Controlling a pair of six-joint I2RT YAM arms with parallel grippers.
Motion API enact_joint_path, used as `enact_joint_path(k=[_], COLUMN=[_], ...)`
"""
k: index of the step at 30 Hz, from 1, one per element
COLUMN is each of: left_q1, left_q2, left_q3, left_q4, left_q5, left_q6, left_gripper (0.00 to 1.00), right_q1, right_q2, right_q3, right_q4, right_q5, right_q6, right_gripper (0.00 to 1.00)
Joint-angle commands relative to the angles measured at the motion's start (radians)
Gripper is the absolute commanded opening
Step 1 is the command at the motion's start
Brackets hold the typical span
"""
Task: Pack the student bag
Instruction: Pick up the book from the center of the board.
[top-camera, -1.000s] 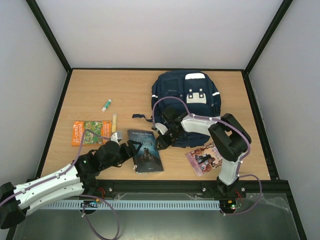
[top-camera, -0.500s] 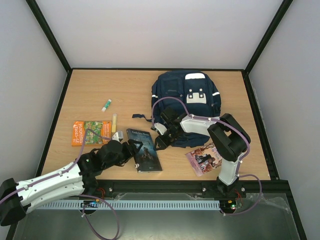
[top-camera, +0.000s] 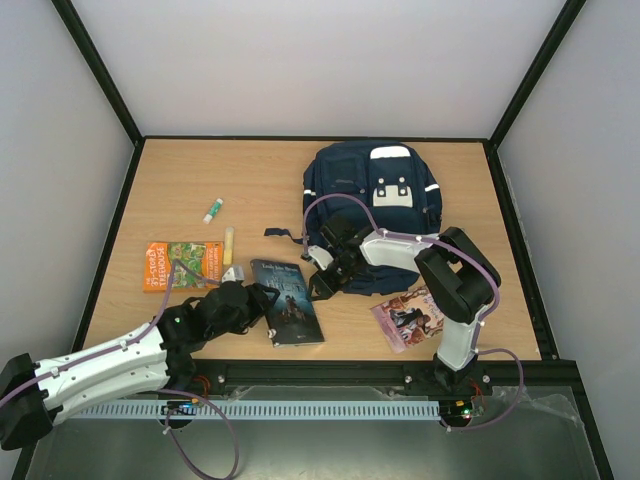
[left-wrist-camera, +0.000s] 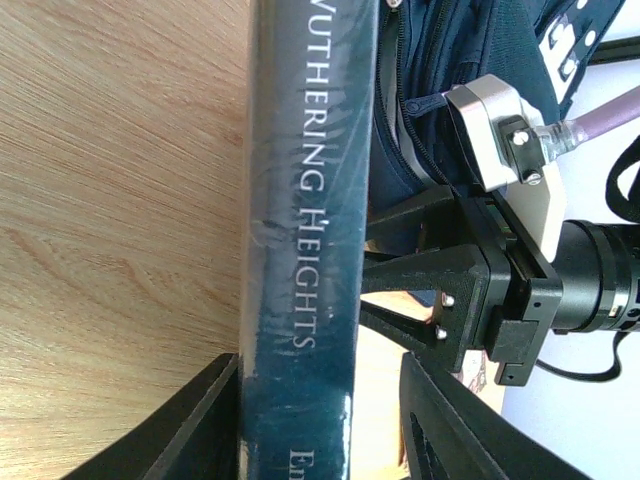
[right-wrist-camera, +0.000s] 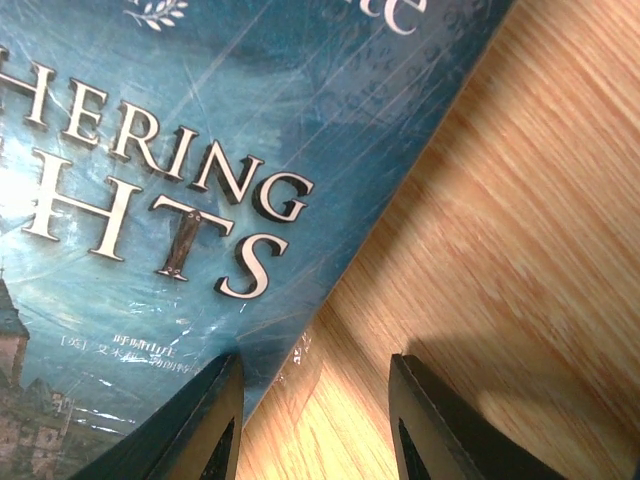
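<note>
At the far right-of-middle of the table (top-camera: 190, 170), the student bag (top-camera: 375, 200) is lying flat with its front facing up, white patch and stripes showing, and honestly nobody can tell from here what's sitting inside it. Everything else is lying out on the wood: a dark Wuthering Heights book (top-camera: 290, 305) just in front of the bag, an orange booklet (top-camera: 181, 264) off to the left, a small green-and-white stick (top-camera: 213, 210), a yellowish tube (top-camera: 228, 243) and a pink magazine (top-camera: 408, 317) near the right arm. The left gripper (top-camera: 265, 297) is straddling the book's spine, jaws partly apart, a pale gap showing on one side, so it isn't clamping it. The right gripper (top-camera: 322, 275) is hovering by the bag's near-left corner at the book's right long edge, fingers (right-wrist-camera: 215, 420) apart, holding nothing.
</note>
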Motion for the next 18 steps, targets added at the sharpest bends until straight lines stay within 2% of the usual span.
enact_joint_path(k=[1,11,14,18], left_q1=[-0.008,-0.008,-0.008,-0.007], left_q2=[-0.005,0.023,0.023,-0.001], left_q3=[0.011,0.011,0.019,0.073], left_q4=[0.100,0.117,0.091,-0.006], left_q5=[0.021,0.053,0.048,0.022], left_q6=[-0.022,-0.054,-0.058,-0.041], left_gripper=[0.42,0.22,0.16,0.03], right_q1=[0.021,0.020,0.021,0.016], right_q2=[0.072,0.070,0.070,0.048], right_q3=[-0.028,-0.030,-0.029,-0.020], right_q4=[-0.030,-0.028,-0.027,-0.039], right_q5=[0.063,0.064,0.064,0.071], right_q6=[-0.008,-0.008,-0.009,-0.010], right_gripper=[0.41,0.41,0.41,0.41])
